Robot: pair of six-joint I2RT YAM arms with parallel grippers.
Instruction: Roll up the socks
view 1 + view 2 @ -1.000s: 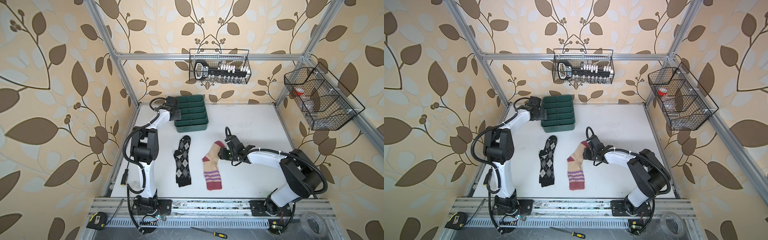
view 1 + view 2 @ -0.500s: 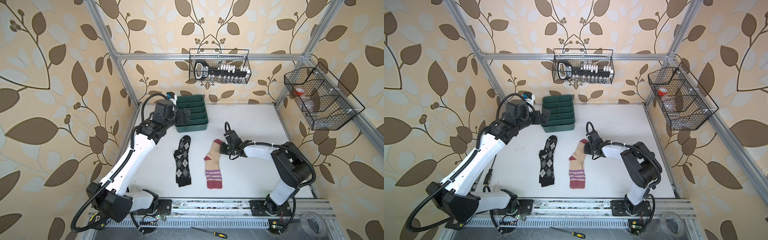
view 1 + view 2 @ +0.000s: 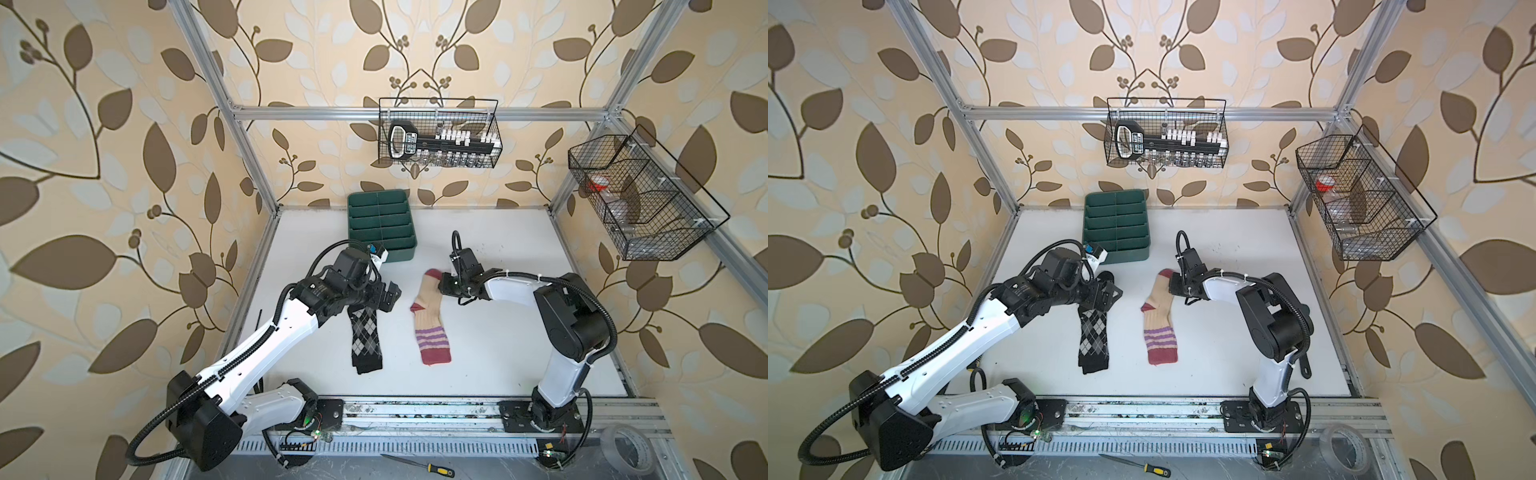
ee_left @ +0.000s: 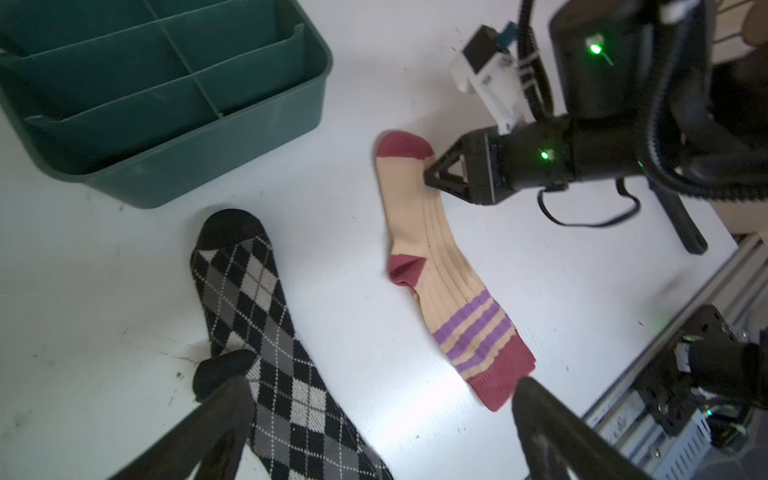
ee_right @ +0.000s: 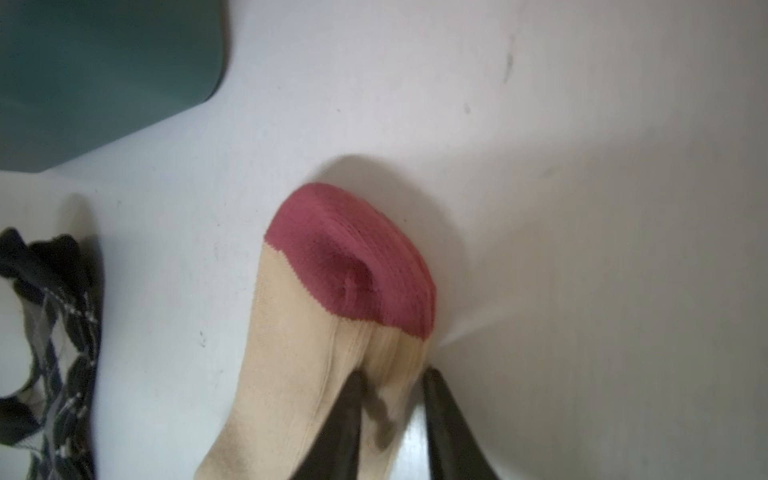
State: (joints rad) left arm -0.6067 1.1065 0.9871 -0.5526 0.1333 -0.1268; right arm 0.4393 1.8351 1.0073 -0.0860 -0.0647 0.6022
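The right pincer [image 5: 392, 374] is down at the table. Its two dark fingers [image 5: 345, 419] stand a narrow gap apart and straddle the long edge of the beige sock [image 5: 291, 353], just behind its maroon toe. One finger lies on the ribbed cloth and the other is over the bare white table [image 5: 582, 249] just beside that edge. A ridge of cloth rises between them, but I cannot tell whether it is truly pinched. The maroon toe is just ahead of the tips. The rest of the sock runs away flat from the pincer: the maroon heel, then the purple stripes, then the maroon cuff farthest off.

The left pincer [image 4: 382, 386] hangs above the table, clear of everything, with its fingers spread wide and nothing between them. Below it lies the argyle sock [image 4: 266, 316], flat, and in both top views the pincer covers its toe end. The two socks lie side by side without touching, with the beige one on the side toward the right pincer. Past the left pincer, near the argyle sock's black toe but apart from it, stands a green tray [image 4: 208, 166] with dividers.
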